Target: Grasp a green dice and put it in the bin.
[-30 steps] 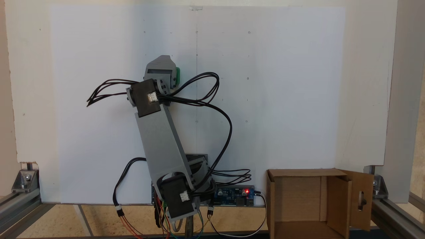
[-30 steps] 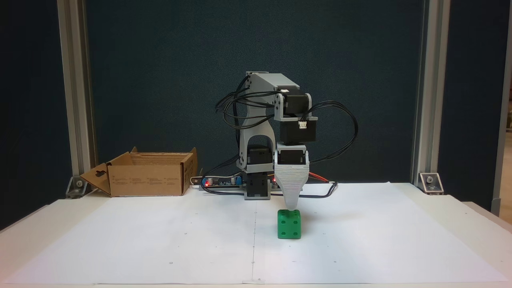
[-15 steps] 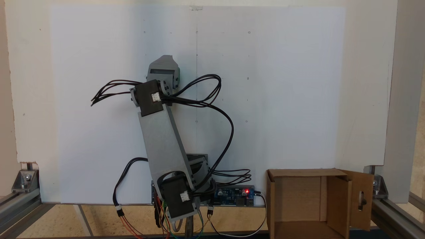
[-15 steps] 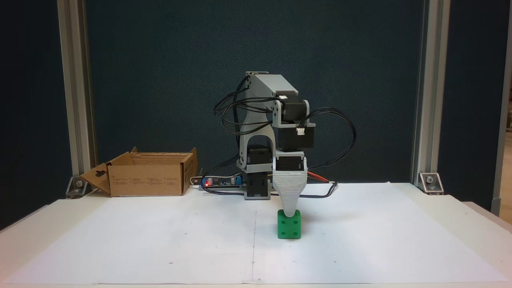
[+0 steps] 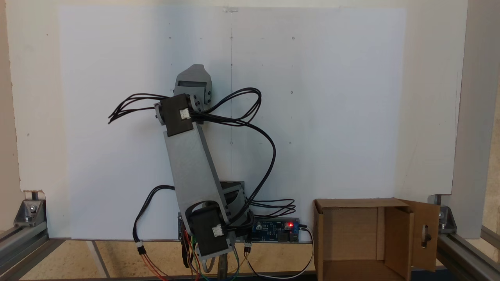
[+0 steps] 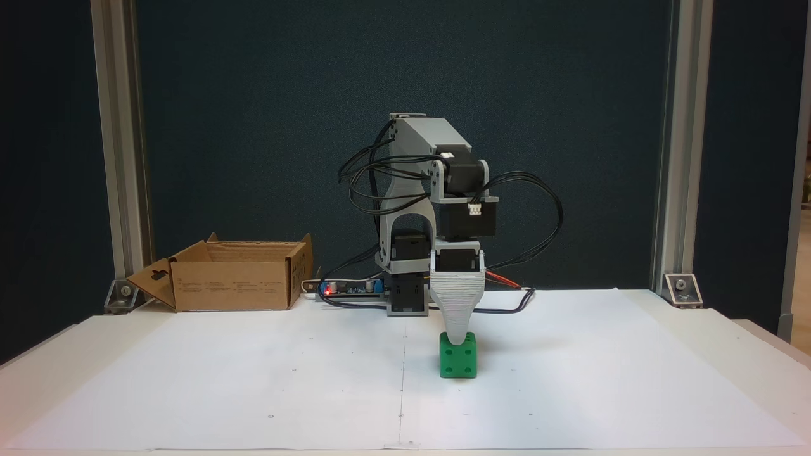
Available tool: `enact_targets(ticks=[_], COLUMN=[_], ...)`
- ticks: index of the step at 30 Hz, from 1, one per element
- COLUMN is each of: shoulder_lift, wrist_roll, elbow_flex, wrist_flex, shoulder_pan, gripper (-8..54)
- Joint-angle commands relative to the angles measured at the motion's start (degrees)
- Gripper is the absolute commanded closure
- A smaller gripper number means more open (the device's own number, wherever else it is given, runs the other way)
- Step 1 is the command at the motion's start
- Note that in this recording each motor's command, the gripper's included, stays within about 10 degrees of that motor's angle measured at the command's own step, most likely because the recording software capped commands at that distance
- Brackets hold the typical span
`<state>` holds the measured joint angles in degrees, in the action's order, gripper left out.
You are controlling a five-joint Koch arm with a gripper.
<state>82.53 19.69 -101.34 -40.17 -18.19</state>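
A white desk point(image 6: 190, 392) covered by large sheets of white paper point(image 6: 570, 380) fills the foreground in a fixed view, the sheets meeting at a seam down the middle and dotted with small marks. Behind it stands a dark blue-green backdrop point(image 6: 253, 126) framed by two upright aluminium posts point(image 6: 104, 152), each bolted down with a corner bracket point(image 6: 681, 288). The green dice point(image 6: 458, 356) sits on the paper just right of the seam, well apart from the bin point(image 6: 234, 278), which rests at the back left of the desk with a keyhole-cut flap hanging open; seen from above in the other fixed view, the bin point(image 5: 359, 238) lies at the lower right with its inside bare. The gripper point(image 6: 457, 334) points straight down with its tapered grey tip on the top edge of the dice; the jaws line up one behind the other, so I cannot tell how far apart they stand. A circuit board point(image 5: 275, 228) with a red light sits beside the arm's base among black cables point(image 5: 250, 117).
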Motion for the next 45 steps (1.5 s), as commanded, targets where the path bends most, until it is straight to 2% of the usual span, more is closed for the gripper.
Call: enact_targets(ticks=[1, 45], shoulder_lift=[0.26, -5.98], wrist_roll=[2.9, 2.72], elbow_flex=[0.7, -0.35], wrist_flex=[2.37, 5.54], shoulder_pan=[0.53, 0.53], gripper=[3.1, 4.0])
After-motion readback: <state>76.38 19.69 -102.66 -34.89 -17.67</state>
